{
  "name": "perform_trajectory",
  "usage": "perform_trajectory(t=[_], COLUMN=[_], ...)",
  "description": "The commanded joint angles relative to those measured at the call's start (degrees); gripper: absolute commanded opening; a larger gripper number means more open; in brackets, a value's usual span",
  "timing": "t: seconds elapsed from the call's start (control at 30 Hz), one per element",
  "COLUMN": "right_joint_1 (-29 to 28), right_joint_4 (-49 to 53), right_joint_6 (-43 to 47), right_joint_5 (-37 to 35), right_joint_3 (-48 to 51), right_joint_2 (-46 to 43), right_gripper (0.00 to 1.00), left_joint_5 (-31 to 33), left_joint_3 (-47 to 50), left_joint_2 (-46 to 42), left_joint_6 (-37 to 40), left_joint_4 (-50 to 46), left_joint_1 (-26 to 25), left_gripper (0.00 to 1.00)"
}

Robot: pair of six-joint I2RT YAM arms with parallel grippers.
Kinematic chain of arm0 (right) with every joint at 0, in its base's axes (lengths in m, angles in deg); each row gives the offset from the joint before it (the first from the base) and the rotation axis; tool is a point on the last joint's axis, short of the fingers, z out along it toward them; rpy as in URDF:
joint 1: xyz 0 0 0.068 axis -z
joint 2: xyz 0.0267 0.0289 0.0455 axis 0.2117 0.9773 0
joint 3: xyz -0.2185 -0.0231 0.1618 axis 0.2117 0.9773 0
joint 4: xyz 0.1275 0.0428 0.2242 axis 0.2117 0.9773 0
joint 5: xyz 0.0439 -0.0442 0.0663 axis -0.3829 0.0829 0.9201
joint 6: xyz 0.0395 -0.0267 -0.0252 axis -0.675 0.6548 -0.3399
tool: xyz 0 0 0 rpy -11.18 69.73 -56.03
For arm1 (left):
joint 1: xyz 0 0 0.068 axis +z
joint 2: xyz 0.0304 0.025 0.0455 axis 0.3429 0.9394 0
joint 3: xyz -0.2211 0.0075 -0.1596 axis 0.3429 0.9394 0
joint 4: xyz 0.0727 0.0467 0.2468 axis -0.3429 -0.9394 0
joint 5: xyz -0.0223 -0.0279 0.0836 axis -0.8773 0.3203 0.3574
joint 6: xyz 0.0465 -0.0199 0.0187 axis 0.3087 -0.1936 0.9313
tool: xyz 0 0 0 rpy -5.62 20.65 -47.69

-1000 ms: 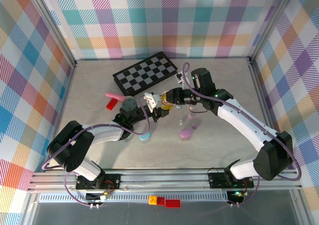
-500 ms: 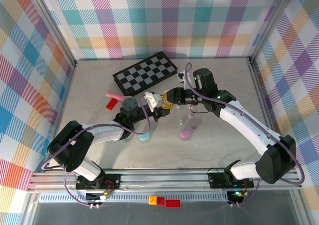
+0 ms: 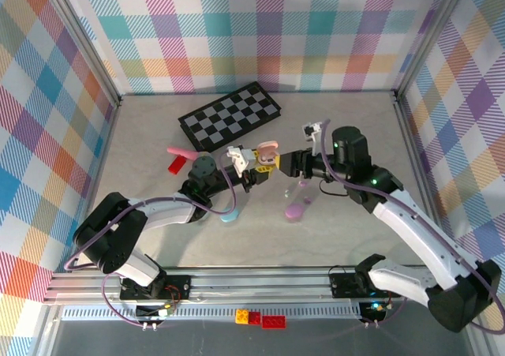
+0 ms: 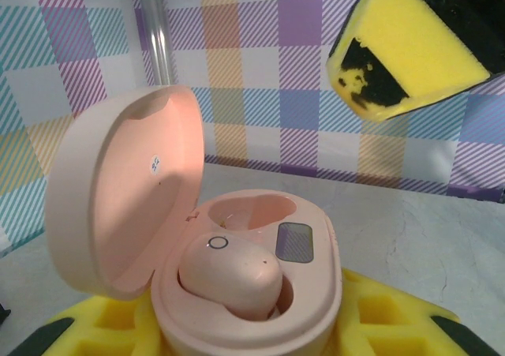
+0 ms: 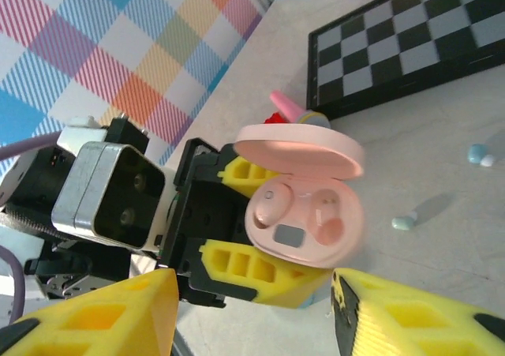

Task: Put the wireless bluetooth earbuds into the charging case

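Pulling back to the right of the pink oval plastic charging case [image 4: 316, 281], the right gripper [image 3: 289, 163] is now standing just beside it instead of over it. Its jaws are parting wider than a second ago, and nothing is lying between them. I am judging that it is letting go after a placement. One small pink plastic earbud [image 4: 233, 273] is sitting in one socket of the case, while the second socket [image 4: 251, 212] is showing empty, so the task is looking about half done.

Well to the left of the case, a red plastic block [image 3: 177, 165] and a pink stick [image 3: 177, 150] are lying. Behind the case a black-and-white checkerboard [image 3: 230, 115] is resting. The left gripper [image 3: 263, 164], reaching in from the case's left, is clamping the case, whose lid is standing open. Near the case a tiny greenish bud [image 5: 404, 222] is lying loose on the table, and a bluish one [image 5: 476, 153] further from it. In front of the case, to its right, a purple oval case [image 3: 298, 208] is lying. Nothing is blocking the open socket.
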Motion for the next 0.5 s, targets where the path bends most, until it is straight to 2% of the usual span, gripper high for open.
perform_trajectory(t=[0.0,0.2,0.33,0.47], right_joint_1=[4.54,15.53,18.87,19.46], right_joint_4=[-2.50,-5.79,-7.00,-12.21], right_joint_6=[-3.86,-10.95,-14.61,-21.09], right_joint_5=[-4.73,-4.32,-1.85,0.90], right_joint_3=[4.79,13.43,14.00,13.79], right_joint_2=[-2.08,-0.64,7.31,18.11], right_gripper=[0.55,0.55,0.55,0.54], left_joint_5=[-0.29,-0.26,-0.22,-0.18], left_joint_3=[1.78,4.62,5.63,6.06], left_joint_2=[-2.20,-3.62,-4.56,-4.93], left_joint_6=[0.96,0.45,0.20,0.02], left_joint_4=[4.01,5.44,5.53,5.53], left_joint_1=[0.59,0.76,0.78,0.82], left_gripper=[0.34,0.34,0.34,0.34])
